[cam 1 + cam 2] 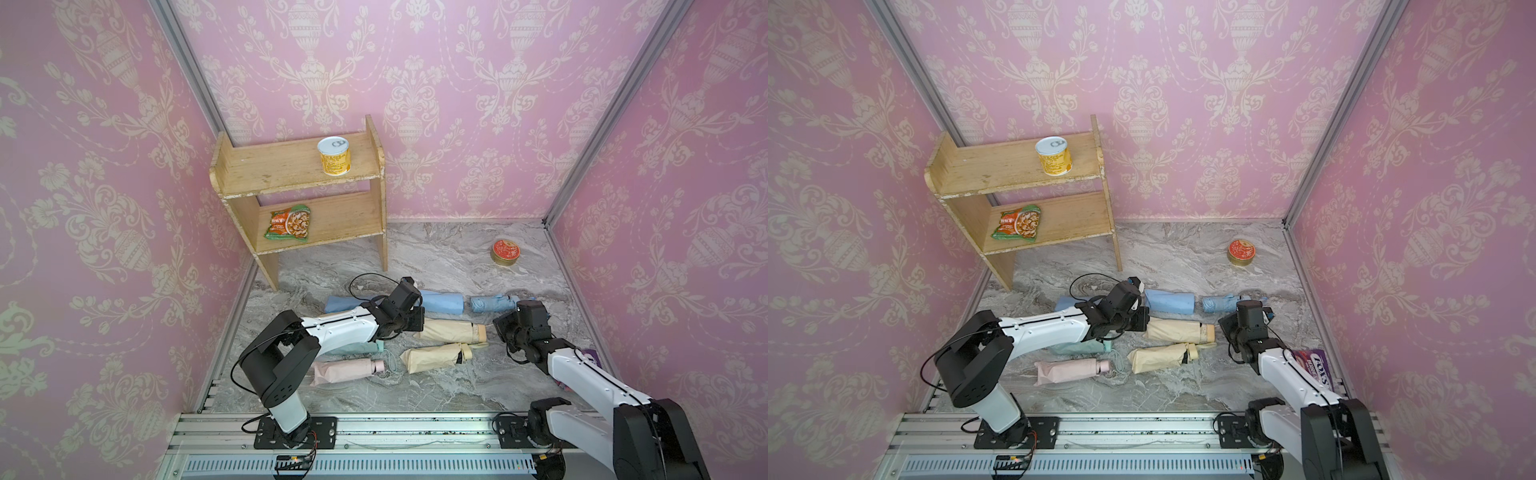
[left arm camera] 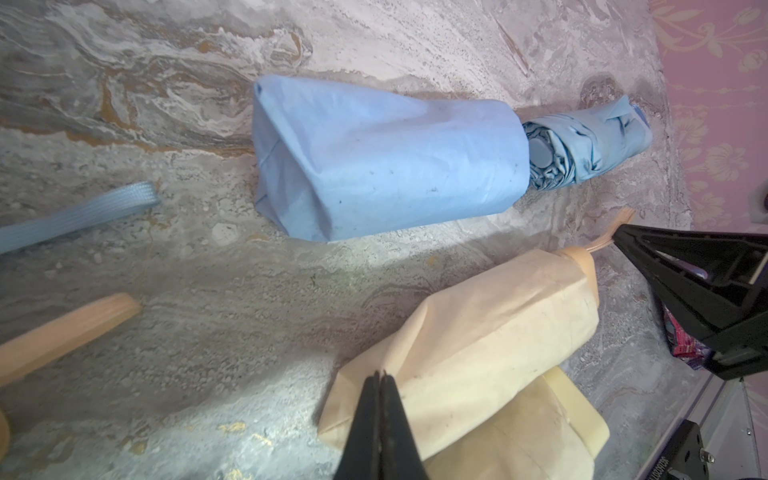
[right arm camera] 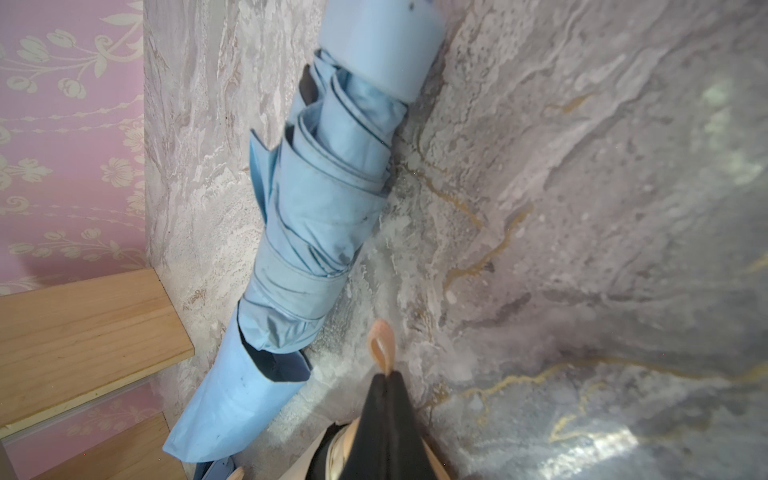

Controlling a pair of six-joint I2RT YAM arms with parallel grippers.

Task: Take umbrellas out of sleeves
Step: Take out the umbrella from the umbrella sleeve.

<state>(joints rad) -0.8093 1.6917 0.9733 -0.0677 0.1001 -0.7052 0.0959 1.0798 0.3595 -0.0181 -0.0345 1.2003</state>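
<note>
A beige umbrella lies inside its beige sleeve (image 1: pixel 449 330) at mid-floor, with only its handle (image 2: pixel 582 266) sticking out. My left gripper (image 2: pixel 380 374) is shut on a fold at the sleeve's closed end. My right gripper (image 3: pixel 386 374) is shut on the peach strap loop (image 3: pixel 382 345) at the handle. A light blue umbrella (image 1: pixel 494 302) lies bare, end to end with an empty light blue sleeve (image 1: pixel 442 302). Another beige sleeve (image 1: pixel 432 357) and a pink one (image 1: pixel 345 371) have handles showing. A mint one (image 1: pixel 357 347) is half hidden under my left arm.
A wooden shelf (image 1: pixel 299 195) stands at the back left with a yellow can (image 1: pixel 333 156) on top and a snack packet (image 1: pixel 289 223) below. A red tin (image 1: pixel 505 252) sits at the back right. A purple packet (image 1: pixel 1316 368) lies by the right wall.
</note>
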